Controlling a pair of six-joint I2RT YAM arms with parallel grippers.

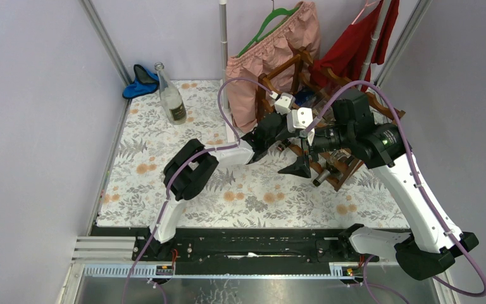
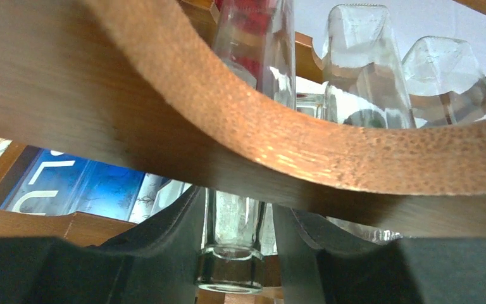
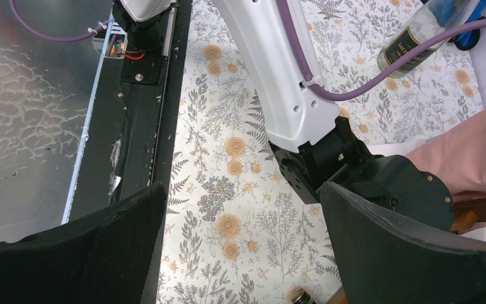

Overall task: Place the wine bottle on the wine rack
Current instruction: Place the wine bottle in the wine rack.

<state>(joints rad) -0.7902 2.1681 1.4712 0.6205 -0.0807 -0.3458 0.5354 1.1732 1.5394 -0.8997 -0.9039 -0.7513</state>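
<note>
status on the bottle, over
Left end effector around wine bottle neck, grip unclear. Right end effector open, empty. Bottle resting in wine rack. Nothing blocking.

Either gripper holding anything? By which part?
Left gripper brackets the clear bottle at its neck, by the mouth, in the wine rack; whether it grips can't be told. Right gripper open, empty.

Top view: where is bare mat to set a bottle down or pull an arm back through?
Free: the left strip of mat between the standing bottle and the left arm's elbow; also the near band along the black rail, between that elbow and the right arm. Crowded: far right, where the wine rack, hanging clothes and both arms meet.
</note>
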